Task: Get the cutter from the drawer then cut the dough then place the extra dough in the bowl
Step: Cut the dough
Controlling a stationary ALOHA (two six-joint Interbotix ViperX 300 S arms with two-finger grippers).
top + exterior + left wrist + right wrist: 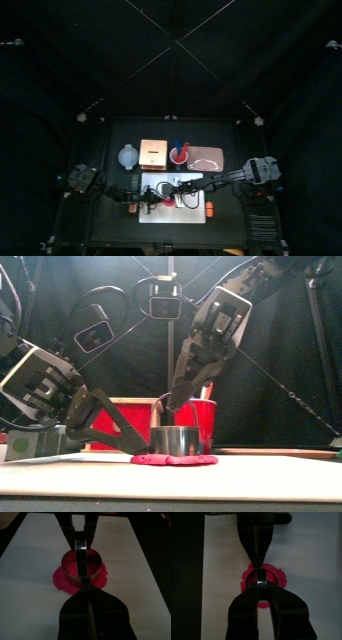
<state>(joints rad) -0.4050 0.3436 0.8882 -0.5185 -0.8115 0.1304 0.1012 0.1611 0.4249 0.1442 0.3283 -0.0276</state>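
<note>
A flat pink dough disc [63, 579] lies on the white cutting board [133, 567]. The round metal cutter [81, 566] stands upright on the dough [174, 460]. My right gripper [261, 587] comes down from above and is shut on the cutter's wire handle [171, 406]. My left gripper [90, 594] is low on the board with its jaws together, the tips at the dough's edge right beside the cutter's wall. In the top view both grippers meet over the board [194, 212].
Behind the board stand the pale wooden box [151, 152] with its red drawer front [127, 421], the blue-grey bowl [127, 155], the red cup [201, 416] and the pink tray [205, 156].
</note>
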